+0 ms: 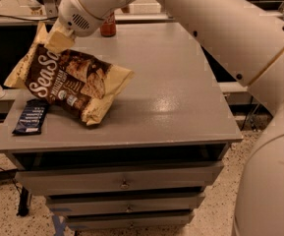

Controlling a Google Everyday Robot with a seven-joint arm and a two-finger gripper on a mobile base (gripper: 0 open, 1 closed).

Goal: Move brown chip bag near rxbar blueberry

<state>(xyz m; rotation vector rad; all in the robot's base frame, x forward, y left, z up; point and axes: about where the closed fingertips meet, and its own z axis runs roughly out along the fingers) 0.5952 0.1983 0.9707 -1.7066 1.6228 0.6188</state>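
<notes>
Camera view: grey surface [181, 107] carries everything; bag [68, 80] hangs tilted over its left side, top yellow end pinched in tool [58, 37], lower edge just beside bar [31, 117]; red can [108, 26] at back.

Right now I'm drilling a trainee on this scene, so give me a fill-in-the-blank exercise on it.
1. The gripper, over the table's left side, holds the chip bag by its pale ____ end.
2. The blue bar lies near the table's front ____ corner.
3. The can at the far edge is ____.
Missing: yellow; left; red.
</notes>
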